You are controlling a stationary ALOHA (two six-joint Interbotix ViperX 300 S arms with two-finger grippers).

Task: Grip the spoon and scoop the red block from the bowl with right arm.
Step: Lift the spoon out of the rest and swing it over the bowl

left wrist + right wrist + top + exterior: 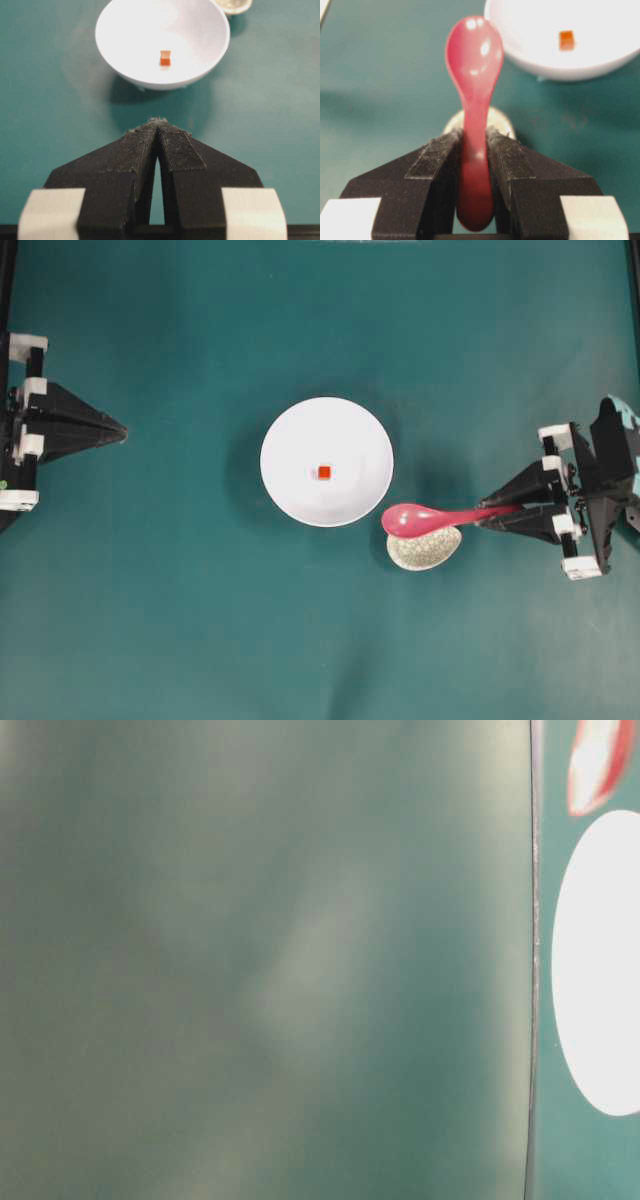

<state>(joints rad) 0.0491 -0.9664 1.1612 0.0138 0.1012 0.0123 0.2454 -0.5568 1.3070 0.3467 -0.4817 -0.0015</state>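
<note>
The pink-red spoon [430, 517] is held by its handle in my right gripper [492, 517], which is shut on it. Its scoop hovers over the small speckled dish, just right of the white bowl [290, 430]. In the right wrist view the spoon [474, 65] stands between the fingers [432, 155] with the scoop pointing away. The tiny red block [324, 472] lies in the bowl's middle; it also shows in the right wrist view [566, 40] and the left wrist view [165, 58]. My left gripper [122, 429] is shut and empty at the far left [158, 122].
A small speckled beige oval dish [425, 548] sits on the teal cloth just below and right of the bowl, under the spoon's scoop. The table-level view is blurred, showing the bowl [598, 965] at its right edge.
</note>
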